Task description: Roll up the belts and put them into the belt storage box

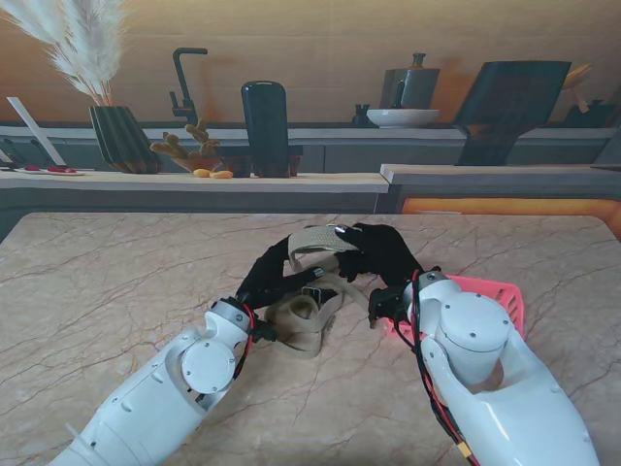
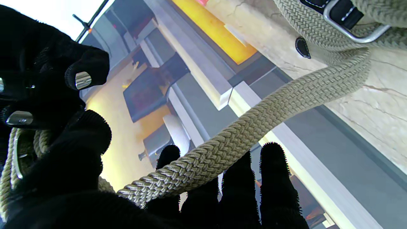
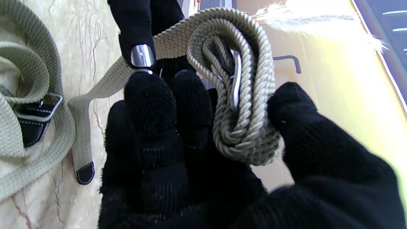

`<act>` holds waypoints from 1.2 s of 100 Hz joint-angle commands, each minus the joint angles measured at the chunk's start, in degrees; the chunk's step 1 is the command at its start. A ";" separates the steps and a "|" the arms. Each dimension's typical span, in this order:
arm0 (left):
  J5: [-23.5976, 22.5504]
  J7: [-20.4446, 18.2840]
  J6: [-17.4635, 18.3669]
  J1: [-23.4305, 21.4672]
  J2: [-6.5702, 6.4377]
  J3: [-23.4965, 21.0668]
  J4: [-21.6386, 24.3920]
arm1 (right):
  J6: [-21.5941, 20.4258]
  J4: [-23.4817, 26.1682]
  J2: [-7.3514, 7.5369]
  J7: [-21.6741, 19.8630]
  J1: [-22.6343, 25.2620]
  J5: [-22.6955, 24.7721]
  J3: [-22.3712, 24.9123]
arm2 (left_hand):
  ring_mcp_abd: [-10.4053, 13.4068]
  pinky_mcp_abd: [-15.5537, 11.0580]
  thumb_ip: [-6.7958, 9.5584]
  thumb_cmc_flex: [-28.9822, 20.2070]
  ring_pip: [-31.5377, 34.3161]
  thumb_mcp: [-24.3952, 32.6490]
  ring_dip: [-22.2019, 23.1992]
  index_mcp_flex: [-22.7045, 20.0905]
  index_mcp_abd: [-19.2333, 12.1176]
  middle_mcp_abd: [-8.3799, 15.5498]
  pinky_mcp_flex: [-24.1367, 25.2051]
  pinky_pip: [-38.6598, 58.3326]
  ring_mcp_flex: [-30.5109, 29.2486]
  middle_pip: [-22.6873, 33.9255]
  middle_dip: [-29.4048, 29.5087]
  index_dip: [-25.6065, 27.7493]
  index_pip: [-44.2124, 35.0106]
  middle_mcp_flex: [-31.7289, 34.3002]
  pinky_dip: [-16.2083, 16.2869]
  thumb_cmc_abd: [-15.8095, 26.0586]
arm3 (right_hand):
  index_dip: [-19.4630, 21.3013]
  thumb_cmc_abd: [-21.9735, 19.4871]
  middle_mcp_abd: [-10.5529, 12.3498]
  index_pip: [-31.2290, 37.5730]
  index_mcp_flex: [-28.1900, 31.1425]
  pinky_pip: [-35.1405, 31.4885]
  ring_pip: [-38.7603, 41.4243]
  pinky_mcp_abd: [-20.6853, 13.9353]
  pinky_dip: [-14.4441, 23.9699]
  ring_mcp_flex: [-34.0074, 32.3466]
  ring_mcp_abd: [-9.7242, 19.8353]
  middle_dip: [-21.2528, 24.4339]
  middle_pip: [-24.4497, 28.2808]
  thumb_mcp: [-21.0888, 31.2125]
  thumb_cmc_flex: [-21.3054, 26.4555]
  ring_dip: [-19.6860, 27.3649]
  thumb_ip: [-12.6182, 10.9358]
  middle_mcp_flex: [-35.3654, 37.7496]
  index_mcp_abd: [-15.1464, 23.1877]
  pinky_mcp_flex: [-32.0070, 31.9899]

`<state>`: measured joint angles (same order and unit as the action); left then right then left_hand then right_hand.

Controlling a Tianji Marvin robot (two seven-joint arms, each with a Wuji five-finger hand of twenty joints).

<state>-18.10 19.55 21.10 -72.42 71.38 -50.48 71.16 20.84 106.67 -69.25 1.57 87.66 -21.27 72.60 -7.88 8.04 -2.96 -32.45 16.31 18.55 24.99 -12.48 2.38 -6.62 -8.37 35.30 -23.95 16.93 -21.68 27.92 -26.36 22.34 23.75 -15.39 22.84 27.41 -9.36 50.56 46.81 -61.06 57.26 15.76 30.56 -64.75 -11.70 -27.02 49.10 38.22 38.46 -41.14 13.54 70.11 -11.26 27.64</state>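
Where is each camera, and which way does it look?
Stand camera: above the shoulders, looking down at the table; both arms, the left hand and the right hand show, holding the belt.
Left wrist camera: looks along the black fingers at the belt.
Right wrist camera: looks along its fingers at the rolled belt end.
All three share the belt.
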 commanded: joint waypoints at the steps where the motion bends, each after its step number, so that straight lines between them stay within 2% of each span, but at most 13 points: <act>1: -0.26 -0.46 0.25 -0.70 0.54 0.07 0.73 | 0.55 -0.92 -0.88 0.24 -0.54 -0.50 -0.73 | 2.25 -2.86 -0.90 3.50 -0.86 3.09 -1.27 0.84 -1.56 2.02 0.36 -0.70 1.33 -0.02 1.14 -0.15 -1.41 -0.93 -1.57 -3.33 | 1.39 -4.31 -0.15 4.97 -0.12 -3.17 2.53 -2.39 2.12 0.83 1.47 -0.95 2.51 5.59 8.24 -1.29 -1.70 -0.48 11.27 1.06; 7: 0.74 -1.07 0.62 -0.83 0.56 0.05 0.89 | 0.68 -1.80 -1.08 0.43 -1.04 -1.30 -1.14 | 2.29 -2.87 -1.08 4.33 -1.20 3.31 -1.57 1.02 -1.66 2.16 0.38 -0.74 1.39 -0.26 1.36 -0.23 -1.36 -0.87 -1.80 -4.23 | 1.46 -4.42 -0.49 4.99 -0.19 -4.32 3.59 -3.07 2.96 0.83 1.37 -1.39 3.12 5.51 8.29 -1.80 -1.72 -0.61 11.22 1.33; 9: 1.12 -1.37 0.79 -0.88 0.54 0.04 0.98 | 0.67 -2.09 -1.15 0.52 -1.20 -1.53 -1.26 | 2.29 -2.76 -1.46 5.90 -1.43 5.98 -2.10 1.07 -1.66 2.12 0.38 -0.75 1.41 -0.43 1.76 -0.62 -1.28 -0.81 -2.28 -5.08 | 1.51 -4.39 -0.65 5.00 -0.27 -4.90 4.13 -3.39 3.40 0.78 1.33 -1.58 3.40 5.51 8.31 -2.05 -1.73 -0.62 11.16 1.49; 15: 2.00 -2.12 1.40 -1.01 0.50 0.05 1.14 | 0.64 -2.89 -1.29 0.65 -1.66 -1.97 -1.57 | 2.35 -2.64 -1.93 8.33 -1.81 8.48 -2.52 2.15 -1.69 2.19 0.48 -0.88 1.50 -0.71 2.12 -1.45 -0.22 -0.81 -2.60 -6.65 | 1.74 -4.50 -1.00 5.17 -0.39 -7.32 6.56 -4.36 5.26 0.41 1.25 -2.31 4.51 5.33 8.28 -3.17 -1.73 -0.71 11.14 2.21; 31: 3.33 -2.46 3.11 -1.38 0.64 0.13 1.46 | 1.73 -4.43 -1.52 0.41 -2.56 -2.84 -2.19 | 2.69 -2.80 -3.17 12.83 -2.36 12.06 -2.83 4.49 -1.76 2.61 0.49 -1.32 1.84 -1.19 2.61 -2.29 2.27 -1.40 -2.87 -8.49 | 1.88 -4.93 -1.68 5.32 -0.53 -11.95 11.18 -4.98 9.32 -0.75 1.17 -3.60 6.44 4.60 8.31 -5.12 -1.81 -0.64 11.04 3.76; 43: 3.88 -2.15 3.80 -1.83 0.79 -0.04 1.88 | 3.66 -5.58 -1.76 0.14 -3.29 -3.65 -2.78 | 2.83 -2.97 -4.24 14.65 -2.61 13.95 -2.96 4.47 -2.22 2.92 0.59 -1.66 2.15 -1.23 2.93 -4.82 7.11 -2.50 -2.88 -9.16 | 1.88 -5.07 -1.85 5.41 -0.63 -12.67 12.07 -4.75 10.16 -0.92 1.11 -3.88 6.90 4.39 8.30 -5.43 -1.82 -0.51 10.76 3.80; 56: 3.67 -1.35 4.08 -2.22 0.91 -0.28 2.22 | 5.45 -7.11 -2.30 0.40 -4.10 -6.17 -3.27 | 2.97 -3.09 -4.48 15.05 -2.72 14.25 -2.97 4.83 -3.54 2.88 0.85 -1.89 2.85 -1.34 3.35 -7.42 14.73 -4.30 -2.71 -9.19 | 1.85 -5.33 -1.80 5.50 -0.59 -12.81 12.41 -4.54 10.41 -0.94 1.10 -4.05 7.21 4.25 8.31 -5.53 -1.83 -0.51 10.56 3.74; 77: 4.12 -0.56 4.70 -2.93 1.11 -0.71 2.88 | 7.83 -9.86 -3.50 1.48 -5.76 -12.45 -3.76 | 3.06 -3.11 -4.78 15.66 -2.82 15.12 -2.84 5.35 -5.69 2.87 1.12 -2.23 3.55 -1.40 3.79 -5.50 23.84 -6.39 -2.29 -9.57 | 1.86 -5.70 -1.62 5.57 -1.01 -12.57 12.57 -4.43 10.56 -0.51 1.16 -4.22 7.52 3.87 8.33 -5.57 -1.85 -0.79 10.54 3.36; 92: 4.62 1.08 5.01 -3.52 1.65 -0.90 3.31 | 8.72 -11.25 -4.06 1.68 -6.44 -16.48 -4.04 | 3.49 -2.84 -4.79 15.77 -2.42 15.04 -2.67 5.19 -6.42 3.92 0.94 -1.74 3.17 -0.92 3.79 -5.76 25.32 -6.14 -1.97 -9.46 | 1.85 -5.76 -1.67 5.64 -1.19 -12.29 12.68 -4.38 10.61 -0.35 1.21 -4.25 7.64 3.61 8.40 -5.59 -2.01 -0.97 10.46 3.07; 106: 6.60 0.99 4.99 -4.30 1.88 -1.10 4.26 | 9.88 -12.46 -4.27 1.35 -7.28 -16.48 -4.92 | 3.53 -1.80 -4.80 15.60 -2.15 15.67 -2.74 5.15 -6.79 5.40 0.73 -0.55 2.38 -0.48 4.35 -3.62 24.29 -4.52 -1.38 -9.89 | 1.74 -5.85 -1.54 5.62 -1.31 -12.03 12.56 -4.38 10.63 -0.20 1.23 -4.21 7.61 3.43 8.40 -5.53 -2.17 -1.09 10.46 2.91; 112: 7.19 1.16 4.91 -4.55 2.01 -1.11 4.57 | 10.22 -13.00 -4.33 1.05 -7.64 -16.37 -5.33 | 3.45 -0.91 -4.71 15.08 -1.69 15.96 -2.53 4.99 -6.75 5.87 0.66 0.55 1.95 -0.18 4.62 -0.39 21.27 -3.59 -0.89 -10.14 | 1.68 -5.80 -1.57 5.63 -1.34 -11.84 12.38 -4.38 10.60 -0.01 1.21 -4.16 7.55 3.39 8.47 -5.46 -2.26 -1.17 10.38 2.79; 120: 7.73 1.27 4.56 -4.85 2.11 -1.13 5.02 | 10.47 -13.74 -4.33 0.40 -8.16 -16.15 -5.91 | 3.15 -0.48 -4.22 13.30 -1.01 15.87 -2.15 4.49 -6.38 6.56 0.56 1.43 1.49 0.18 4.72 1.37 16.29 -2.42 -0.62 -9.94 | 1.60 -5.83 -1.58 5.60 -1.37 -11.70 12.30 -4.33 10.58 0.01 1.15 -4.12 7.49 3.36 8.44 -5.41 -2.30 -1.21 10.40 2.71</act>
<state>-10.25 20.80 25.65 -76.79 72.61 -51.91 74.70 30.75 93.69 -72.95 2.63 79.58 -37.57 67.55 -6.62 7.94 -5.84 -19.04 14.63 33.63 22.66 -7.98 1.34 -2.91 -7.69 35.29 -21.68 16.27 -18.39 27.61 -5.77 18.39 22.28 -23.77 24.01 26.75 -10.09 51.17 43.93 -71.13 67.59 12.96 39.97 -64.75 -11.70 -30.64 54.87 35.63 38.33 -46.09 13.48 68.82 -10.84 30.26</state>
